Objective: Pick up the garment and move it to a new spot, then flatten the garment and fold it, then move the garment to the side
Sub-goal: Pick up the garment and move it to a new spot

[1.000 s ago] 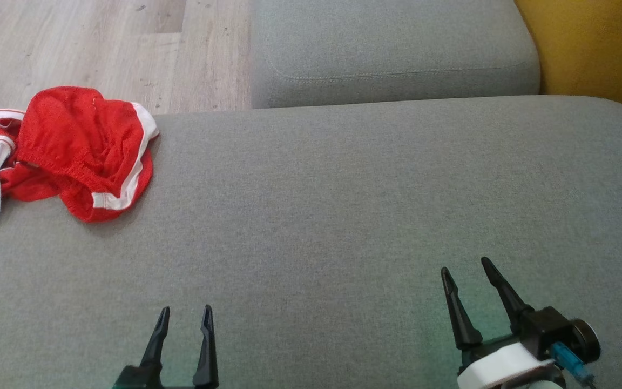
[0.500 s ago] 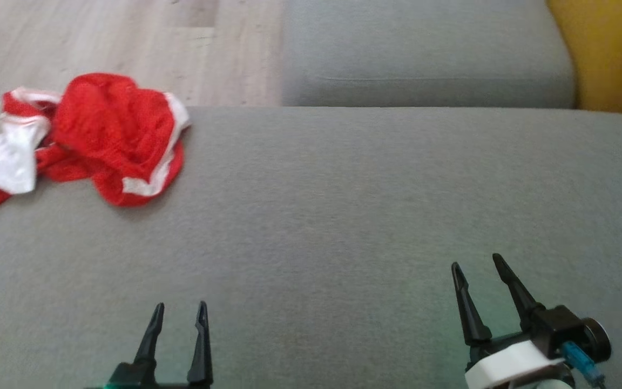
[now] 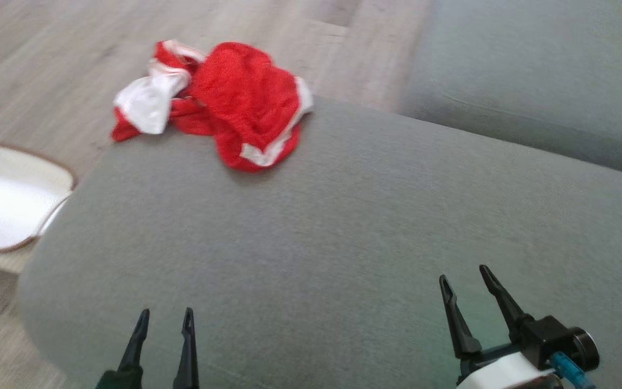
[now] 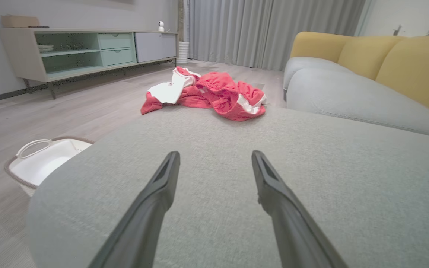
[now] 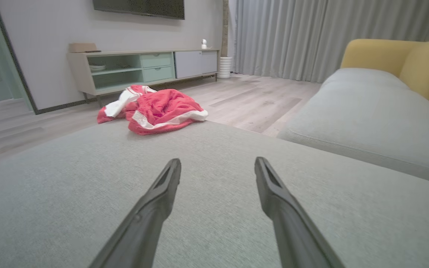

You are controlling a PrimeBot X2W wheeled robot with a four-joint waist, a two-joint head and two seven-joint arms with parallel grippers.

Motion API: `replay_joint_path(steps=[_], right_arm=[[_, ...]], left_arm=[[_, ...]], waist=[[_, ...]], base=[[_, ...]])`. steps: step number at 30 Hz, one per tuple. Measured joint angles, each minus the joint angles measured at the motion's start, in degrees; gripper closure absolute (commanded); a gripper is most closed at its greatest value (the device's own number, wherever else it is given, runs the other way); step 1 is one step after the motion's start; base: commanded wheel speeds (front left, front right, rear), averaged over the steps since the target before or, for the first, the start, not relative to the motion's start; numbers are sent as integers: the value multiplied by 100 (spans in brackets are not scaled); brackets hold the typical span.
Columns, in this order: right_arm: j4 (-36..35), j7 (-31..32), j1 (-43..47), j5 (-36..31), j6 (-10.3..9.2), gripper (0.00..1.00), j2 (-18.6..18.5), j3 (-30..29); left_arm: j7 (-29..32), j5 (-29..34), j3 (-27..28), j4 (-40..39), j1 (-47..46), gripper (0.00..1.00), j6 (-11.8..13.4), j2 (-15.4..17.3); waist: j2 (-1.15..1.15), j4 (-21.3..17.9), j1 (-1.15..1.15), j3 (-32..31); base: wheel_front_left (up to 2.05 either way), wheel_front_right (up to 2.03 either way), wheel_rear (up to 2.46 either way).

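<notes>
garment [image 3: 241, 97] (red-white) crumpled on cushion [image 3: 343, 216] edge | left gripper [image 3: 166, 311] apart | right gripper [image 3: 463, 272] apart

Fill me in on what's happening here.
A two-armed robot faces a grey sofa seat with a crumpled red and white garment lying at its far left corner, partly over the edge. Nothing is being handled yet: the left gripper and the right gripper are both open and empty above the near part of the seat, well short of the garment. A white basket sits on the floor to the left.
</notes>
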Motion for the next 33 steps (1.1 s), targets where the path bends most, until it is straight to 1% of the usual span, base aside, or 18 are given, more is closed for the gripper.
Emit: replay_joint_path(steps=[4, 7, 10, 13, 15, 18, 20, 23, 24, 26, 28, 31, 33], right_arm=[[1, 0, -5, 22, 0, 0, 0, 78], [7, 0, -30, 35, 0, 0, 2, 193], [36, 0, -97, 35, 0, 0, 1, 199], [32, 0, -105, 35, 0, 0, 1, 177], [9, 0, -104, 24, 0, 0, 2, 130], [-29, 0, -105, -89, 0, 0, 2, 29], [-65, 3, -105, -174, 0, 0, -1, -14], [-188, 63, -166, -367, 0, 0, 1, -25], [-223, 99, -227, -434, 0, 0, 0, -40], [-332, 193, -381, -577, 0, 0, -1, -70], [-455, 281, -561, -721, 0, 0, -2, -99], [-622, 399, -818, -958, 0, 0, -13, -135], [-723, 477, -1018, -1103, 0, 0, -19, -134]], left_arm=[[26, -31, 37, -87, 108, 0, 35, 83], [25, -60, 122, -172, 164, 0, 85, 91], [20, -83, 179, -246, 181, 0, 123, 107], [26, -85, 261, -377, 179, 0, 154, 211], [86, -87, 387, -586, 164, 0, 153, 360], [277, -126, 586, -979, -43, 0, 122, 676], [460, -125, 771, -1252, -417, 0, 70, 943], [746, -176, 1096, -1560, -1220, 0, -55, 1376], [873, -176, 1149, -1629, -1532, 0, -111, 1533], [1092, -254, 1209, -1588, -2168, 0, -272, 1742], [1344, -290, 1206, -1406, -2780, 0, -422, 1909], [1629, -470, 1117, -750, -3691, 0, -671, 2000], [1809, -591, 1036, -281, -4182, 0, -800, 2005]], waist=[[0, 402, 0, -23], [0, 561, 0, 2], [0, 598, 0, 40], [0, 597, 0, 34], [0, 578, 0, 40], [0, 490, 0, 109], [0, 425, 0, 185], [0, 317, 0, 382], [0, 276, 0, 463], [0, 194, 0, 636], [0, 107, 0, 833], [0, -28, 1, 1175], [0, -121, 1, 1426]], base=[[0, 0, 0], [0, 0, 0], [0, 0, 0], [0, 0, 0], [0, 0, 0], [0, 0, 0], [0, 0, 0], [0, 0, 0], [0, 0, 0], [0, 0, 0], [0, 0, 0], [0, 0, 0], [0, 0, 0]])
